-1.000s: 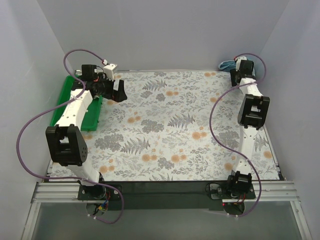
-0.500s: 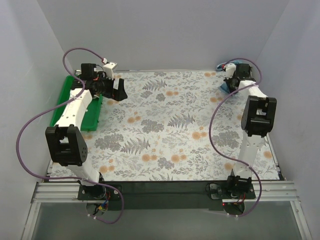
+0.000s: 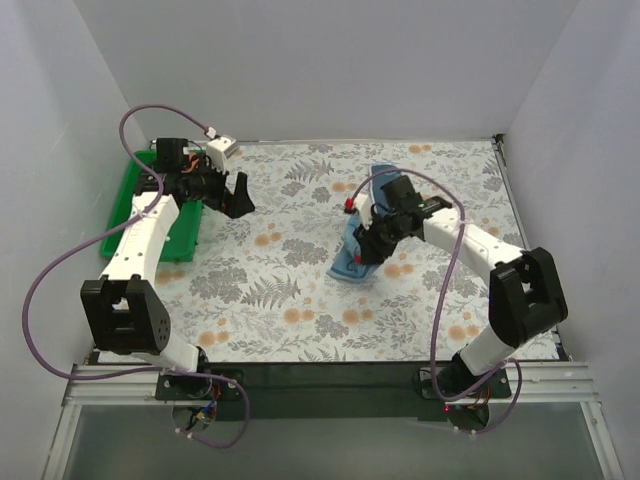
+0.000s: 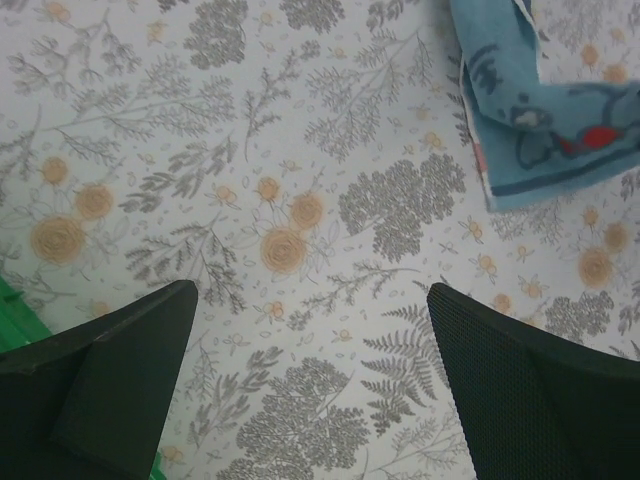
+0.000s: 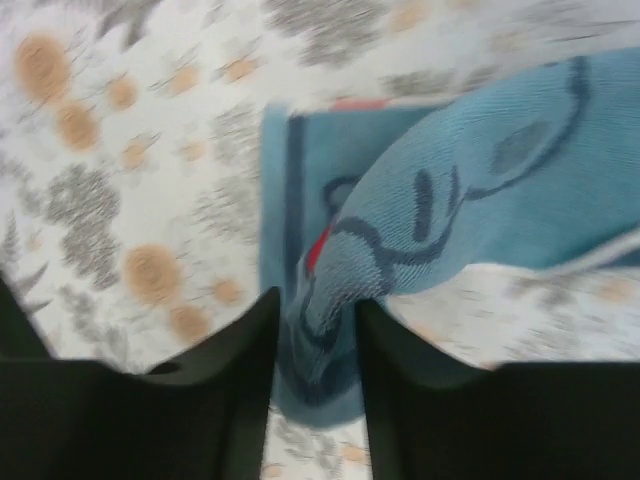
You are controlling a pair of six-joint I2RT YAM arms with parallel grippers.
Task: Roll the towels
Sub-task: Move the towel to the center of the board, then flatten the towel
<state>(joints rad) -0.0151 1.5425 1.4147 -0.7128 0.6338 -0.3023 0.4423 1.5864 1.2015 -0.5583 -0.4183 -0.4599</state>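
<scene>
The light blue towel (image 3: 358, 258) with dark cartoon print lies crumpled as a strip on the floral table, right of centre. My right gripper (image 3: 376, 232) is opening on a fold of it (image 5: 400, 240), the cloth still between both fingers. In the left wrist view the towel (image 4: 530, 110) shows at the top right. My left gripper (image 3: 238, 192) is open and empty over the table's far left, well apart from the towel. The rust-red towel is out of view.
A green tray (image 3: 130, 200) lies along the table's far left edge, under the left arm; its corner shows in the left wrist view (image 4: 12, 305). Grey walls close in the back and both sides.
My right arm has swung from the far right corner to the table's middle, pulling the blue towel along with it. My left arm shifted only slightly.
</scene>
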